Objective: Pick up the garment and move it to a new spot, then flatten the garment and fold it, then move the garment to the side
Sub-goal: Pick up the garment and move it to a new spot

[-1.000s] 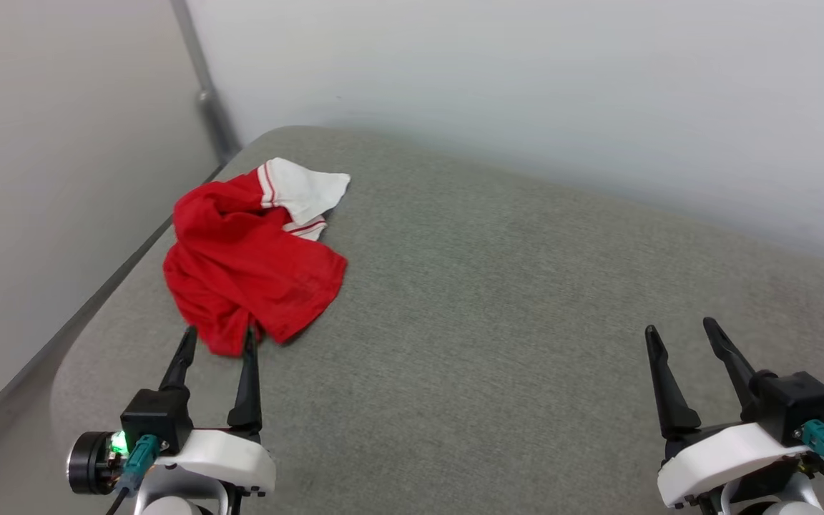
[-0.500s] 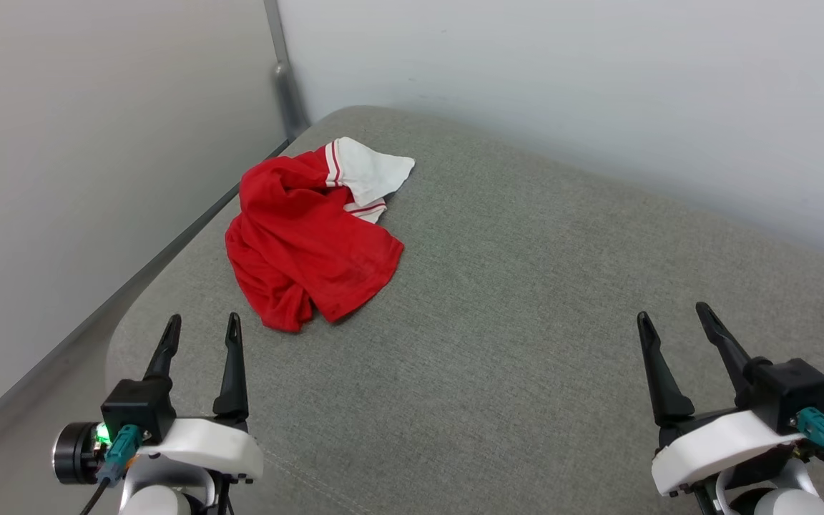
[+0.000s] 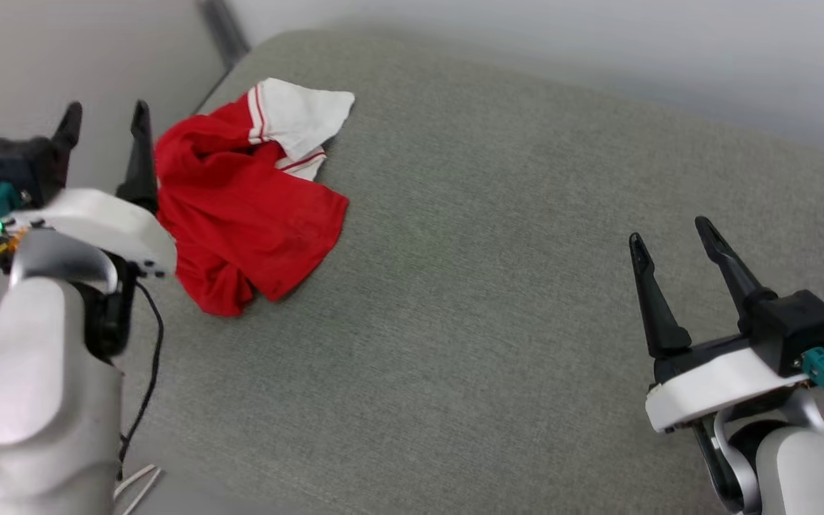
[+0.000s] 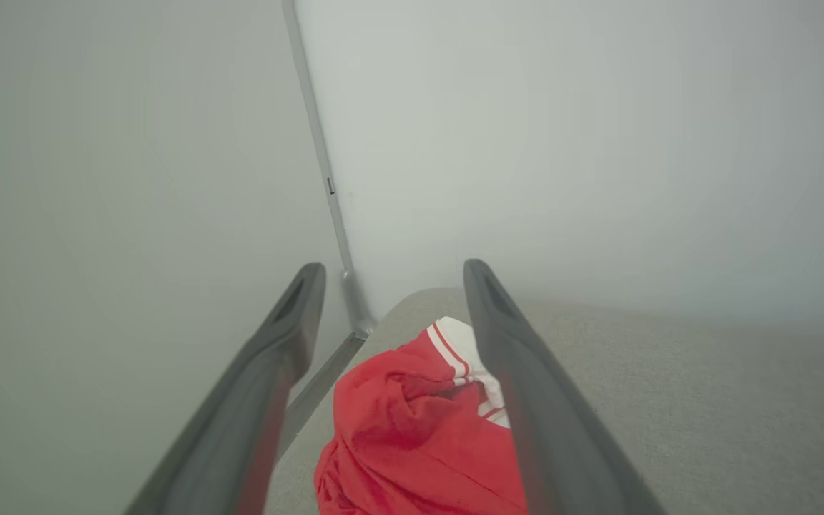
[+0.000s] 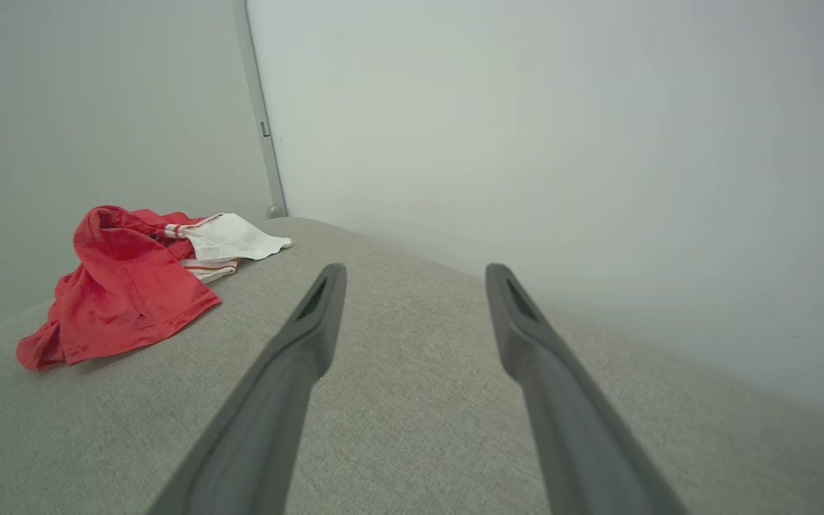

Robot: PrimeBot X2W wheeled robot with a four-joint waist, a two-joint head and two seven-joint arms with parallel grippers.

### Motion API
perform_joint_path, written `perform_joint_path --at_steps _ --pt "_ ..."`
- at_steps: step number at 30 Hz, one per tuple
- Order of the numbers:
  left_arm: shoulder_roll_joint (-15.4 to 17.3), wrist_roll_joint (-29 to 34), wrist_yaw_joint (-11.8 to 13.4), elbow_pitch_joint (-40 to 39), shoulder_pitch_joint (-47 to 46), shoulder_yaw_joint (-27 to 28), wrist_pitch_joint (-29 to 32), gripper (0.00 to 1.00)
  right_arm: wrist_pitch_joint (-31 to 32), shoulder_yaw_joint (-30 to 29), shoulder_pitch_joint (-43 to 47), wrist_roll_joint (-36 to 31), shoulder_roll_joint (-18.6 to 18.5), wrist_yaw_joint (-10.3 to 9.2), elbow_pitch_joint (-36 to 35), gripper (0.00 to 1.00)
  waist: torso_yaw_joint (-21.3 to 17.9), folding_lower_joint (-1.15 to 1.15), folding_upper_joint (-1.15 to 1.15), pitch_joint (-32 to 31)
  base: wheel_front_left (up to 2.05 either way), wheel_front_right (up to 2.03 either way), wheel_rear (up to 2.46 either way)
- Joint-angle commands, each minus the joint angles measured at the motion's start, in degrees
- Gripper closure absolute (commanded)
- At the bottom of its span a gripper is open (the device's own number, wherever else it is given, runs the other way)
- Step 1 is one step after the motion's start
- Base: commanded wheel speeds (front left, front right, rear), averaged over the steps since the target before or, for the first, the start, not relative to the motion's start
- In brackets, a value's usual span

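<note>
Upper left of the head view, my left gripper (image 3: 106, 114) hangs with fingers spread, holding nothing; the crumpled red shirt (image 3: 240, 214) lies just right of it on the grey cushion (image 3: 491, 286). Lower right, my right gripper (image 3: 668, 232) gapes empty, well apart.

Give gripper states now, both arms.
Left gripper: jaws open, empty, near the crumpled red T-shirt with white sleeves.
Right gripper: jaws open, empty, over the grey fabric cushion.

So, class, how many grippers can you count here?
2. The left gripper stands beside the left edge of the red T-shirt; the right gripper hovers at the lower right, far from it. Both are open and empty.
</note>
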Motion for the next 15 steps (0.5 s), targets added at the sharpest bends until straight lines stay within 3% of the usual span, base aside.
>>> perform_joint_path --at_steps 1,10,15 --pt "1.65 -0.68 -0.77 1.71 -3.15 -0.07 3.01 0.0 0.19 0.17 -1.59 -0.58 -0.14 -0.02 -0.69 0.0 -4.28 -0.01 0.0 4.96 0.0 0.0 0.0" --pt "10.97 -7.98 -2.76 16.03 -12.83 -1.62 27.57 0.0 0.1 0.49 -5.79 -0.15 -1.35 -0.02 -2.29 0.0 -10.16 -0.01 0.0 13.82 0.0 0.0 0.0" --pt "13.69 -12.43 -2.9 21.62 -14.22 -1.88 36.3 0.0 -0.19 0.51 -7.54 0.38 -1.88 -0.02 -2.37 0.0 -12.12 -0.01 0.0 17.35 0.0 0.0 0.0"
